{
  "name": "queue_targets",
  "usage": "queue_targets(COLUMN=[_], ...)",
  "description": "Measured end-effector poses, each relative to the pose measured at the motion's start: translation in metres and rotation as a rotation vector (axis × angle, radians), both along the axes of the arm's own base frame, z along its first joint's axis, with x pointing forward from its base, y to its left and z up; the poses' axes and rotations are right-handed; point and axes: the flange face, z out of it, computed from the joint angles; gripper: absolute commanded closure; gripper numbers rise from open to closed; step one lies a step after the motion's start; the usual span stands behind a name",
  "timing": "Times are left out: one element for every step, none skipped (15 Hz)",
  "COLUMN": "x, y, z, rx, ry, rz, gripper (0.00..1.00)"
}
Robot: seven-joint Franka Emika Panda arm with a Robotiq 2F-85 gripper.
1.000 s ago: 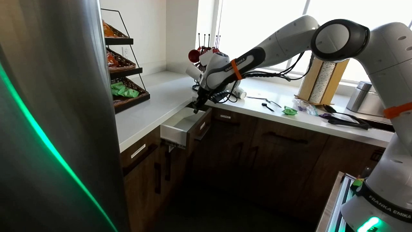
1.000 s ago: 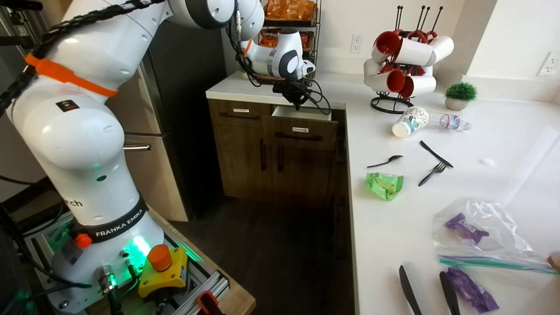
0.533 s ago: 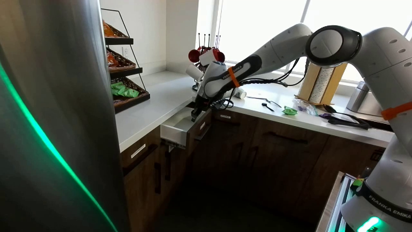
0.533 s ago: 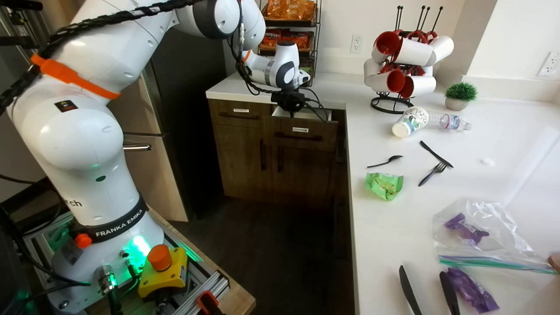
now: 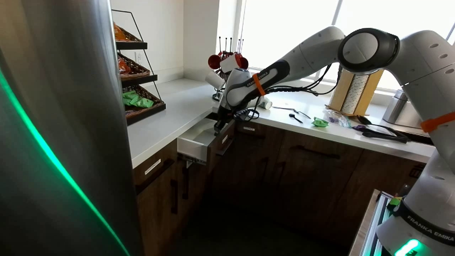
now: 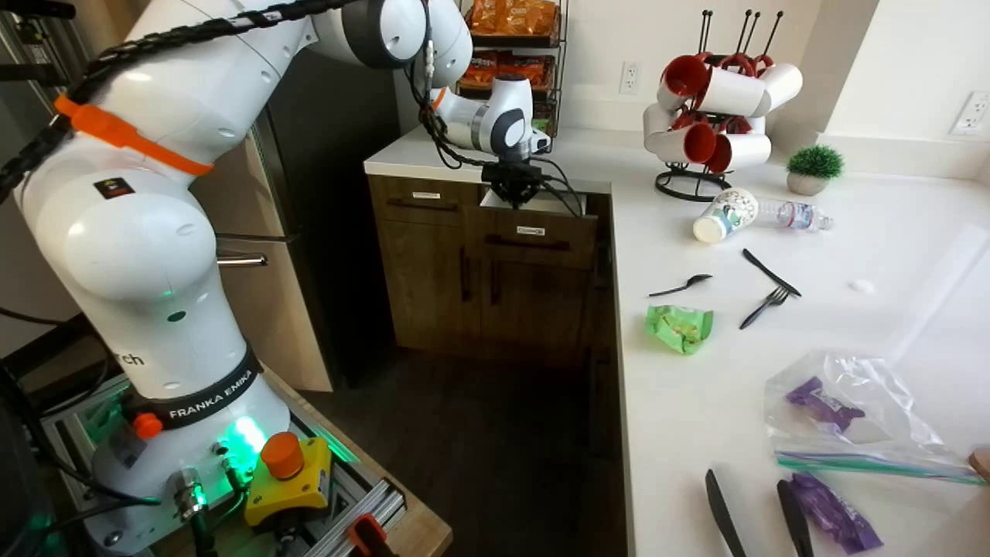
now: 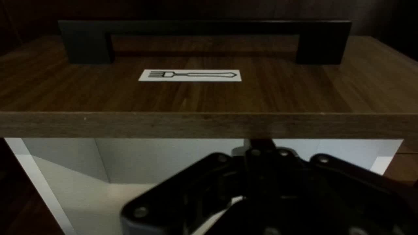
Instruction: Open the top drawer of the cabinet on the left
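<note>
Countertop (image 5: pixel 177 97) white beside bright window (image 5: pixel 291 21), pincer (image 7: pixel 262 143) with jaws together inside open top drawer (image 5: pixel 192 147).

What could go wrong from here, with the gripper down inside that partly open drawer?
The gripper reaches behind the front panel of the top drawer and isn't on the bar handle, so it might slip out over the panel if it lifts while pulling. Loose cables by the gripper hang close to the open drawer in both exterior views and could perhaps catch on it.
</note>
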Motion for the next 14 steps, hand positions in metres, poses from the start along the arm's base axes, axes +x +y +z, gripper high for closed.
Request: queue_targets(x=[-0.002,-0.004,-0.007,-0.010,-0.014,-0.018,-0.023,-0.028,-0.033,-0.039,-0.045,-0.052,-0.058,-0.065], y=[-0.001,-0.002,-0.003,-0.006,-0.008,-0.011,-0.014,-0.017,-0.020,-0.023,-0.027,-0.030,-0.034,-0.037], z=[0.001,0.003,0.004,0.005,0.005,0.006,0.006,0.006,0.006,0.006,0.005,0.005,0.006,0.006], rx=[-0.004,-0.008,-0.011,-0.016,-0.021,-0.026,-0.032,-0.036,-0.040,-0.043,-0.044,-0.045,-0.046,-0.048], ry=[0.026,0.054,0.081,0.109,0.135,0.157,0.176,0.191,0.205,0.218,0.229,0.241,0.251,0.262], rz=[0.001,0.001,0.000,-0.001,-0.002,-0.004,-0.007,-0.009,-0.012,-0.016,-0.020,-0.026,-0.032,-0.038], gripper=[1.00,1.00,1.00,1.00,1.00,1.00,1.00,1.00,1.00,1.00,1.00,1.00,1.00,1.00])
